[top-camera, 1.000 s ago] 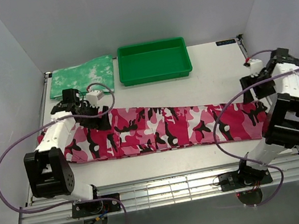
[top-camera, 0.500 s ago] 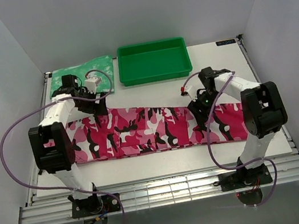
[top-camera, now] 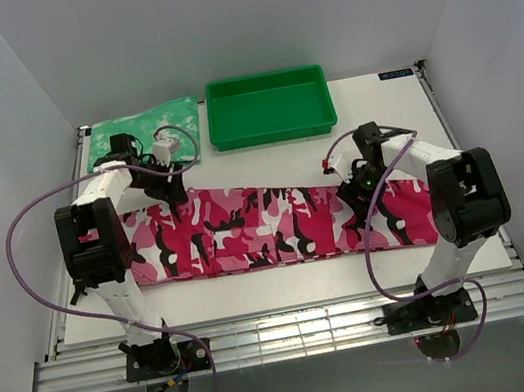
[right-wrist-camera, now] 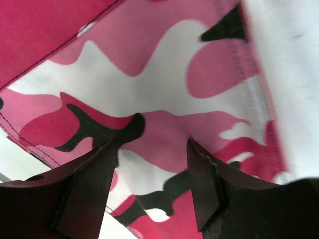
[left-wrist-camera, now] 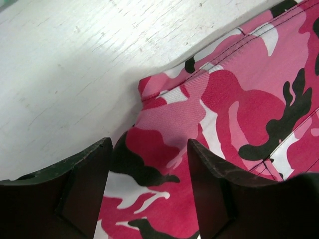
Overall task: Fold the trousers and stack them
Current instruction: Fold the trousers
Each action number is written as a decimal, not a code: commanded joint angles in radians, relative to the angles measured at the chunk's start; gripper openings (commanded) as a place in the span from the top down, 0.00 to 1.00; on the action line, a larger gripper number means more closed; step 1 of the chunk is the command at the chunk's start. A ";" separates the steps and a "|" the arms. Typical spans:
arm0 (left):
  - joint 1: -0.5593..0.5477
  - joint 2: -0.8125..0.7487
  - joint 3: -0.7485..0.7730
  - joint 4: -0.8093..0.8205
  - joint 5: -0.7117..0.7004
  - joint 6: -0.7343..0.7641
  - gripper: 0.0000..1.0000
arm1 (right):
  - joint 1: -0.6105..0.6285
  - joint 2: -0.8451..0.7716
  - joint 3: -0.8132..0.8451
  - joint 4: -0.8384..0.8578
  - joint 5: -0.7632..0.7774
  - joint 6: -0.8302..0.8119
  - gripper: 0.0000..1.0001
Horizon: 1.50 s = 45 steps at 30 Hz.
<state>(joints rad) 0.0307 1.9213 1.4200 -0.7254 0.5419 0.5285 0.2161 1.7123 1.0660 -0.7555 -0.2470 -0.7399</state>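
Note:
The trousers (top-camera: 267, 225), in pink, white and black camouflage print, lie flat and stretched left to right across the table. My left gripper (top-camera: 177, 191) is down at their far edge near the left end. In the left wrist view the left gripper (left-wrist-camera: 149, 167) is open, and its fingers (left-wrist-camera: 87, 191) straddle the cloth (left-wrist-camera: 239, 99) just behind a corner of the hem. My right gripper (top-camera: 351, 195) rests on the right part of the trousers. It (right-wrist-camera: 152, 159) is open too, with its fingertips (right-wrist-camera: 204, 184) pressed onto flat cloth (right-wrist-camera: 164, 74).
A green tray (top-camera: 274, 133) stands at the back centre. A mottled green-and-white folded cloth (top-camera: 144, 130) lies at the back left, just beyond the left gripper. Purple cables loop beside both arms. The table's (top-camera: 381, 124) right edge runs near the trousers' right end.
My right arm swung from the trousers' right end inward onto the cloth. The left gripper shifted slightly toward the back of the table and its jaws narrowed.

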 commanded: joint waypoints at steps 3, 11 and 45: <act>-0.014 0.028 0.027 0.041 0.096 0.008 0.54 | -0.001 -0.051 0.176 0.042 -0.035 -0.001 0.30; -0.014 -0.238 -0.217 0.216 0.116 0.114 0.99 | 0.017 -0.106 0.342 0.333 -0.202 0.337 0.10; -0.204 -0.919 -1.106 0.696 -0.169 0.561 0.92 | 0.509 0.380 0.517 0.347 -0.388 0.366 0.46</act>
<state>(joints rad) -0.1684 1.0531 0.3382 -0.0509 0.3950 1.0672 0.7166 2.0823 1.6321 -0.4179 -0.6304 -0.3290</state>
